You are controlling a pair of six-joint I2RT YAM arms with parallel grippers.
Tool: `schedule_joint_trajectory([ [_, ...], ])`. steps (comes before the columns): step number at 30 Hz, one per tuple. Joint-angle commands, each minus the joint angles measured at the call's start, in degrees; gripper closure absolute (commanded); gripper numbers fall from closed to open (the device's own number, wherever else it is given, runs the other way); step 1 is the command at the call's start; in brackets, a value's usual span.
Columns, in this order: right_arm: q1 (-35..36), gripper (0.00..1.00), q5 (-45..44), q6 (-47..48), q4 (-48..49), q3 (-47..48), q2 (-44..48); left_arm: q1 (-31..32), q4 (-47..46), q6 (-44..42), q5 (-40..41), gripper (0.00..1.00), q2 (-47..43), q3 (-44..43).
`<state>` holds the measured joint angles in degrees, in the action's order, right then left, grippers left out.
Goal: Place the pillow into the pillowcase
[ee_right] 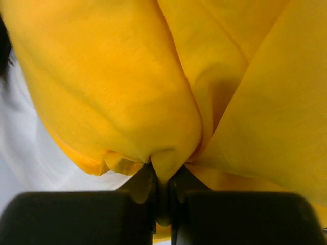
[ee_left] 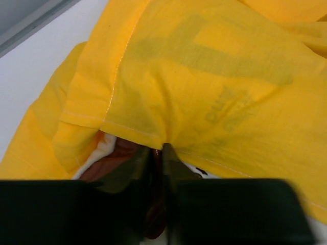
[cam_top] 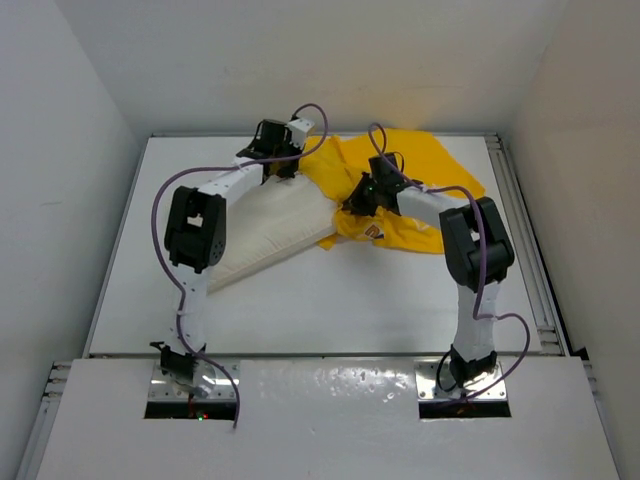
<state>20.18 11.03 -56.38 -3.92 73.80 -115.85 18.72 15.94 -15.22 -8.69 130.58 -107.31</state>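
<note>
the pillow lies slanted on the left of the table, its far end meeting the pillowcase bunched at the back. the left gripper pinches the pillowcase hem; the right gripper pinches a fold. a pull could slip the thin hem free or snag it on the pillow's corner. the table is white, the walls plain white.

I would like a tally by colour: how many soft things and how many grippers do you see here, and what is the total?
White: 1, the pillow
Yellow: 1, the pillowcase
Black: 2, the left gripper and the right gripper, each pinching yellow fabric
Total: 4
</note>
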Motion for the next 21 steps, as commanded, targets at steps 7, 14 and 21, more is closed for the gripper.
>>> schedule_joint_trajectory([
  [7, -2.1, 1.00, 1.4, 2.5, 8.1, 19.2, -10.3, -0.4, 13.5, -5.9, -9.3, 1.00, -9.2, 16.7],
  [14, -2.3, 0.45, 8.8, 7.9, 8.3, 16.7, -9.8, -5.1, 24.5, -6.2, -12.8, 0.49, -14.1, 10.6],
  [21, -5.9, 0.28, 4.2, 13.7, 4.4, 7.0, 2.5, -16.3, 25.7, -4.9, -8.1, 0.36, -22.1, 12.9],
])
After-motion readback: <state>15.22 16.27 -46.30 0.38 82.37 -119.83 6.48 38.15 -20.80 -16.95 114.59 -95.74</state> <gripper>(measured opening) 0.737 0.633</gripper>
